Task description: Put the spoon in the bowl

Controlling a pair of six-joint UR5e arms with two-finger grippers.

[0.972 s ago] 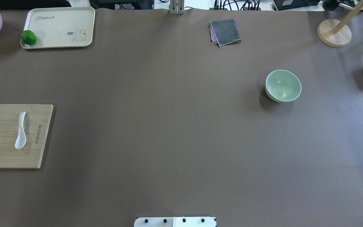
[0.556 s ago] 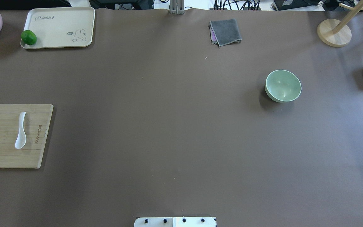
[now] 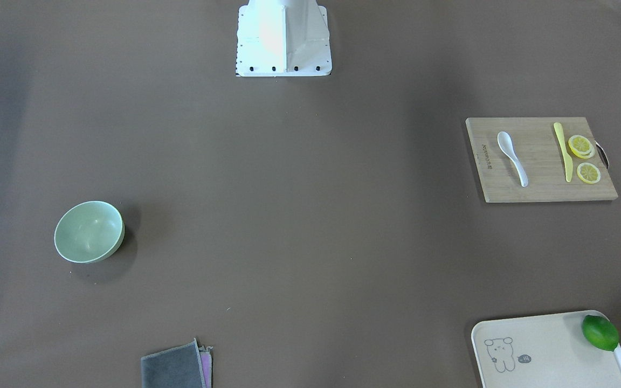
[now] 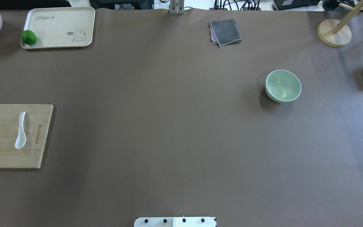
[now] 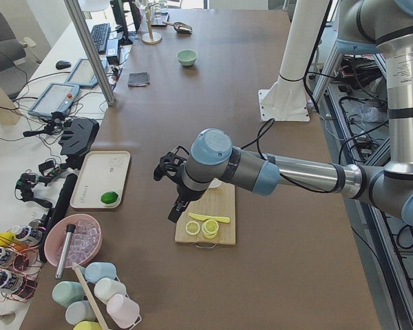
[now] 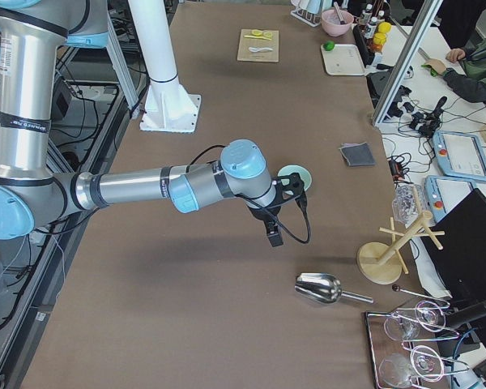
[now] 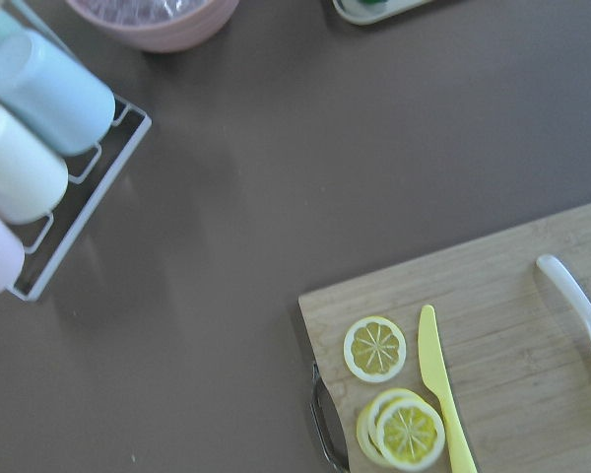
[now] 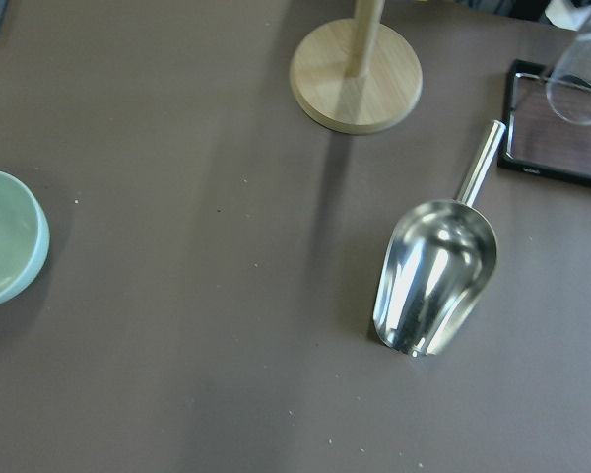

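1. The white spoon [image 4: 20,130] lies untouched on the cutting board [image 4: 8,156], beside a yellow knife [image 3: 563,152].
2. The green bowl [image 4: 283,85] stands empty, well apart across the table.
3. The left gripper [image 5: 175,206] hovers high beside the board, not yet lined up for the pick-up, and the right gripper [image 6: 273,233] hangs near the bowl. It cannot be told how far either's fingers are open.

- a robotics lab rather than a home: 2 jointed industrial arms reach over the table, the left arm [image 5: 261,172] across the middle of the left-end view, the right arm [image 6: 170,188] across the right-end view.
- a white column [image 3: 283,37] is bolted down at top centre of the front view.
- a plain brown mat [image 4: 169,126] covers the long table.
- the side bench on the left of the left-end view holds touch-screen pendants [image 5: 54,102] and a keyboard [image 5: 100,33].
- cables [image 4: 232,4] run along the overhead view's top edge.
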